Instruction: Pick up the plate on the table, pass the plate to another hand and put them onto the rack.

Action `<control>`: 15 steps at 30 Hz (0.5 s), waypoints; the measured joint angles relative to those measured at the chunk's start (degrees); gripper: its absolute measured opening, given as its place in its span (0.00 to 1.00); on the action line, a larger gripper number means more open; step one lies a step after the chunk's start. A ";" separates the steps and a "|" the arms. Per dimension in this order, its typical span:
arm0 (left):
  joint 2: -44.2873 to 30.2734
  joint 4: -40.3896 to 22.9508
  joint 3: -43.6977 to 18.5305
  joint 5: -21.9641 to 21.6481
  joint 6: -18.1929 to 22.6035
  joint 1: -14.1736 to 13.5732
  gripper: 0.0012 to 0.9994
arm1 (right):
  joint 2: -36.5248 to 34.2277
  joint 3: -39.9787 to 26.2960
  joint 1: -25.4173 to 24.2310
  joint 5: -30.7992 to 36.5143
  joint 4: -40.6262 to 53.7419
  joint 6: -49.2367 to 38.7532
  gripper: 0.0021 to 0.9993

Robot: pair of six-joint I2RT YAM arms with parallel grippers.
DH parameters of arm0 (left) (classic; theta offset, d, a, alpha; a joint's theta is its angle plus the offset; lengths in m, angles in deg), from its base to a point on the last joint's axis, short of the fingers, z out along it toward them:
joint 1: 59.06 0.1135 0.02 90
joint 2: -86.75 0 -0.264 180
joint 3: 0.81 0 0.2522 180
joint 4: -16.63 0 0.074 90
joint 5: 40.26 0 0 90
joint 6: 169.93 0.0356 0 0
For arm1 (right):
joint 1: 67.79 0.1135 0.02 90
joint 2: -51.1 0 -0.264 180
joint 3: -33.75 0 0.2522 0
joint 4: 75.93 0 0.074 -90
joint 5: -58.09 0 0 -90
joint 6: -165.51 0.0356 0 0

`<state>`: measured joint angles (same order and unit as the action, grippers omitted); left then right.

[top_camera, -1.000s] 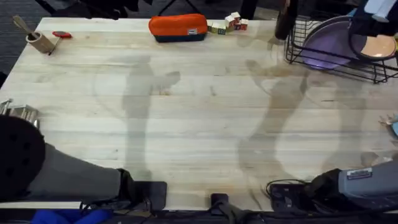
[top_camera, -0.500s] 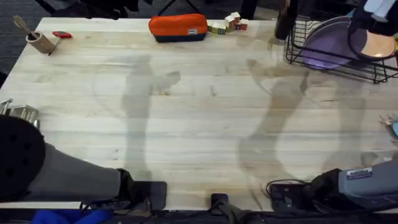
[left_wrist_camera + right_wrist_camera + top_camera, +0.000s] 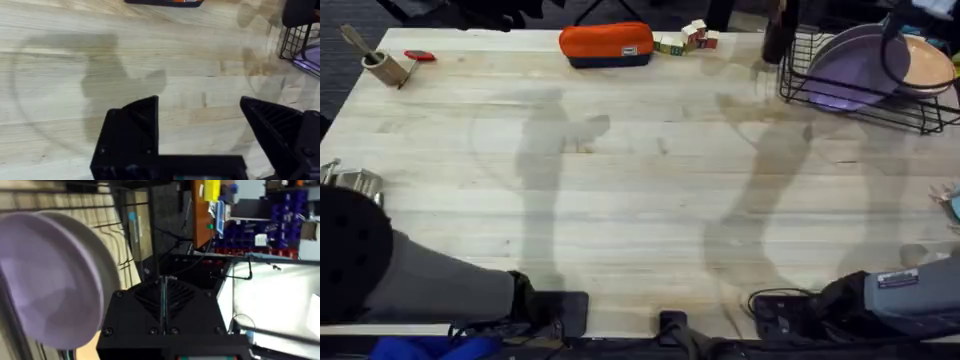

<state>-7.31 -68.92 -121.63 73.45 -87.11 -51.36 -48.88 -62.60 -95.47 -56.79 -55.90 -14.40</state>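
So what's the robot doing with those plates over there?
It is working at the black wire rack in the table's far right corner. A purple plate and a peach plate stand in the rack. The right gripper is up beside the purple plate with its fingers closed together. The left gripper hangs open over bare table, holding nothing.

The overhead camera looks down and forward across the table (image 3: 640,200) toward the rack (image 3: 860,95). The left wrist camera hovers well above the table, facing bare tabletop with the rack (image 3: 300,45) at its right edge; the right wrist camera sits close beside the rack (image 3: 125,240).
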 joint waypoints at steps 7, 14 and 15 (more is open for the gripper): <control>0.00 0.00 0.00 0.00 -0.13 0.00 1.00 | 0.44 0.00 -0.74 0.00 -4.05 13.33 0.14; 0.00 0.10 0.00 -0.01 -0.15 0.00 0.99 | 4.34 0.00 -1.77 0.00 -3.08 32.27 0.34; 0.00 0.25 0.00 -0.01 -0.15 0.00 1.00 | 5.15 0.00 -1.77 0.00 -2.07 35.06 0.36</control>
<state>-7.31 -68.68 -121.63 73.44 -87.26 -51.36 -43.73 -62.60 -97.24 -56.79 -57.97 20.66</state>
